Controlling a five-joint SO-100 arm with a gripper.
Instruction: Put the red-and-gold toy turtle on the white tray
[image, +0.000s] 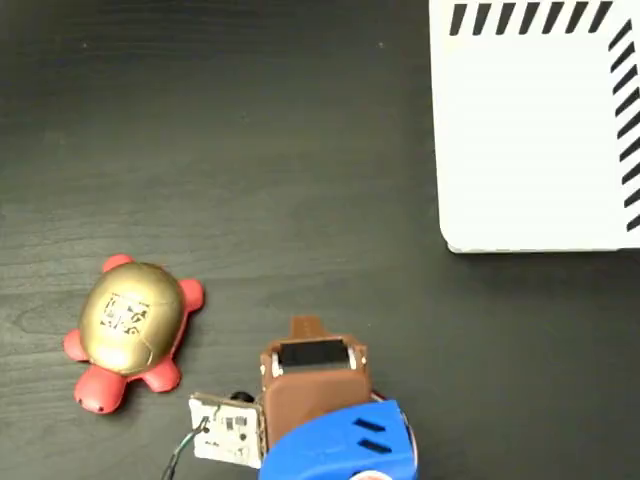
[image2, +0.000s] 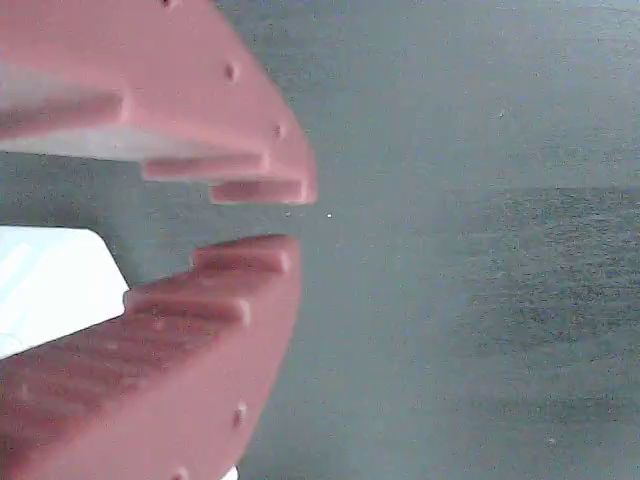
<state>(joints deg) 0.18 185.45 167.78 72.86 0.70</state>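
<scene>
Brown gripper (image2: 295, 220) fingers slightly apart, holding nothing, over dark table (image2: 470, 300).

1. The two-finger gripper (image2: 296, 220) is matt reddish-brown plastic; its fingers (image2: 150, 340) carry stepped ridges along their inner faces and small round holes along their flat sides.
2. Seen from above, the brown wrist housing (image: 313, 385) holds a black rectangular insert.
3. Behind the housing sits a bright blue rounded arm shell (image: 340, 445) with two dark slots.
4. Left of the housing, a small bare circuit board (image: 226, 432) trails thin dark wires.
</scene>
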